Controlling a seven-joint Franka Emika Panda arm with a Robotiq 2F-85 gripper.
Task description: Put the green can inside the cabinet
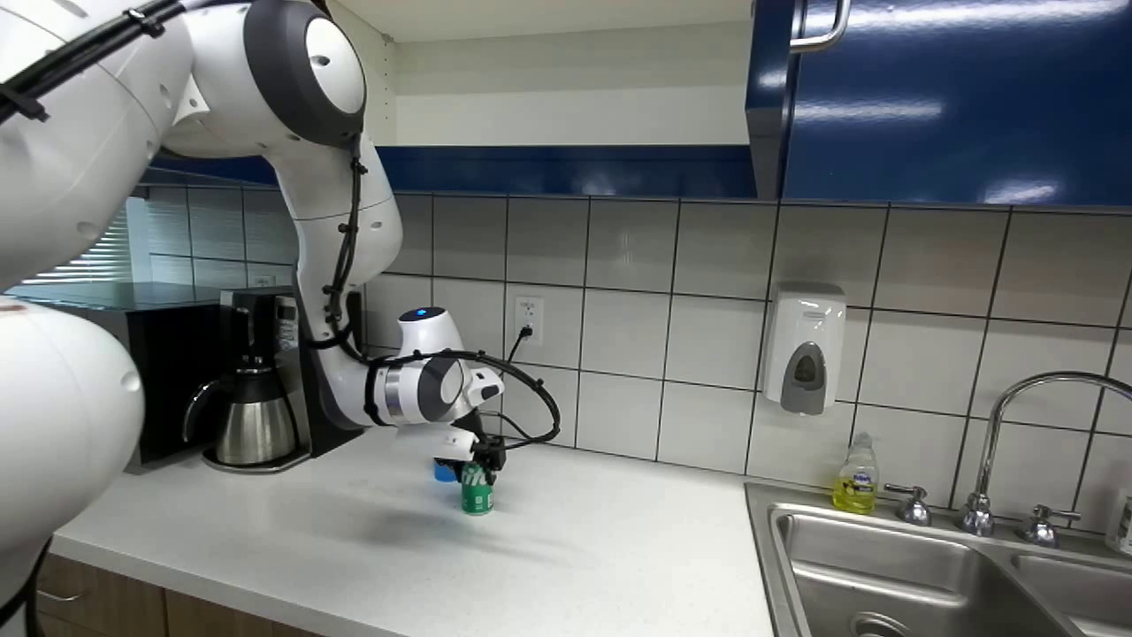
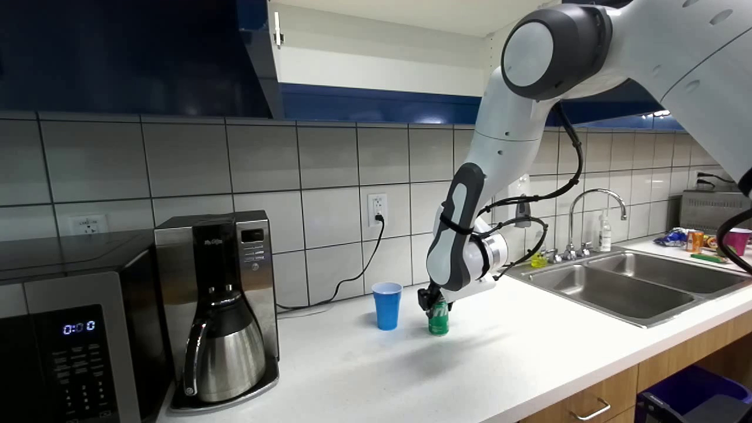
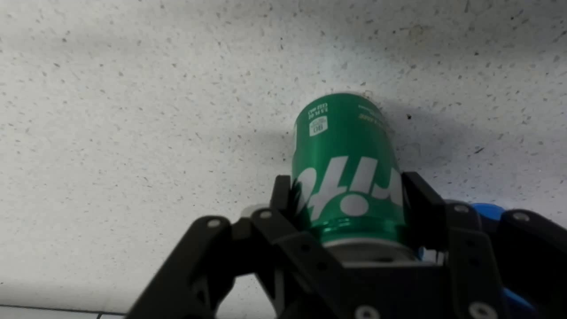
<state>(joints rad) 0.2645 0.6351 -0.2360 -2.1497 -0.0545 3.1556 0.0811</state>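
Wrist view downward, close above countertop

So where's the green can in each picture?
An exterior view: can, low, left of centre.
An exterior view: can, low, right of centre.
Wrist view: can, right of centre, between the fingers.
Landmark: blue cup, left of it in both exterior views, mostly hidden right of it in wrist view.

The gripper hid the upper part of the green can in both exterior views; in the wrist view the can's top was blurred. In an exterior view most of the blue cup was hidden. The cabinet was cut off by the top edge, the sink by the right, the microwave by the left. Far right, what looked like packets were too small to tell.
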